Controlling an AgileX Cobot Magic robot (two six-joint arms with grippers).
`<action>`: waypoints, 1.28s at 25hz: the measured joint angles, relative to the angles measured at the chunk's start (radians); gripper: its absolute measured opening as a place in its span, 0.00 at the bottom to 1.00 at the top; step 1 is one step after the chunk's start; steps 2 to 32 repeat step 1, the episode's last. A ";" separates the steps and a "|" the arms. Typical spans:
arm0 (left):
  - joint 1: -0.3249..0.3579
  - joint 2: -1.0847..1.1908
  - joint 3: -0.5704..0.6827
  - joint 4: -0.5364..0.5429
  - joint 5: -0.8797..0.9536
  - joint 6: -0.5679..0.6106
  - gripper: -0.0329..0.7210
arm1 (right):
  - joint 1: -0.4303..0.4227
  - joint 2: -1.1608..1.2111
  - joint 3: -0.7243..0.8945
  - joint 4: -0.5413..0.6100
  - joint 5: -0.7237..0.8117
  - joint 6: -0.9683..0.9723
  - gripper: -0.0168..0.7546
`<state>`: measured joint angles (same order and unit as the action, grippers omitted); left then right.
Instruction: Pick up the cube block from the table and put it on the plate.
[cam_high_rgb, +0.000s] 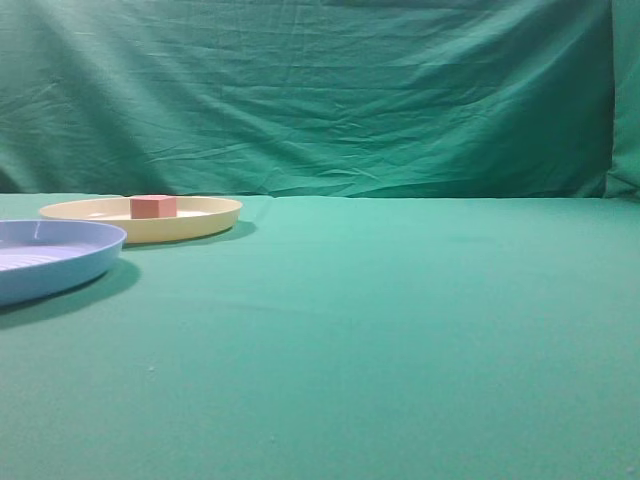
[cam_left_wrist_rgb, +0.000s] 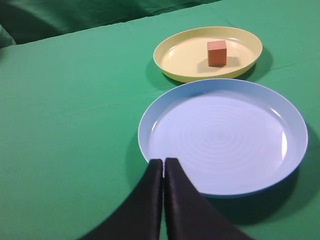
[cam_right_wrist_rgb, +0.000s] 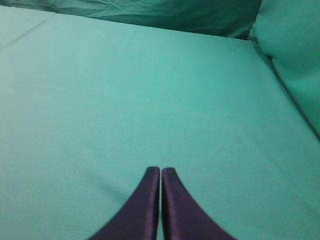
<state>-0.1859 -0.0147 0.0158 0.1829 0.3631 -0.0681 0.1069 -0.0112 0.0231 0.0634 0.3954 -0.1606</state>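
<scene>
Your left claw (cam_left_wrist_rgb: 163, 162) is pressed closed, empty; the cube block (cam_left_wrist_rgb: 217, 53) sits on the plate (cam_left_wrist_rgb: 172, 55) well beyond it; your right claw (cam_right_wrist_rgb: 160, 171) is closed over bare worktop (cam_right_wrist_rgb: 150, 100).

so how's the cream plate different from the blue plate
The cream plate holds the red cube; the blue plate holds nothing. The cream plate lies farther from the left claw, while the blue plate lies just ahead of it. Both are round, shallow and flat on the table.

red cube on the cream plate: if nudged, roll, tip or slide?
Likely slides: the cube block rests flat on one face, so rolling seems unlikely. Its height matches its width, so tipping looks unlikely. The plate looks smooth and glossy, so grip is probably low; its low rim should stop it.
</scene>
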 joint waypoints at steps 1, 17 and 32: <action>0.000 0.000 0.000 0.000 0.000 0.000 0.04 | 0.000 0.000 0.000 0.000 0.000 0.000 0.02; 0.000 0.000 0.000 0.000 0.000 0.000 0.04 | 0.000 0.000 0.000 0.000 0.000 0.000 0.02; 0.000 0.000 0.000 0.000 0.000 0.000 0.04 | 0.000 0.000 0.000 0.000 0.000 0.000 0.02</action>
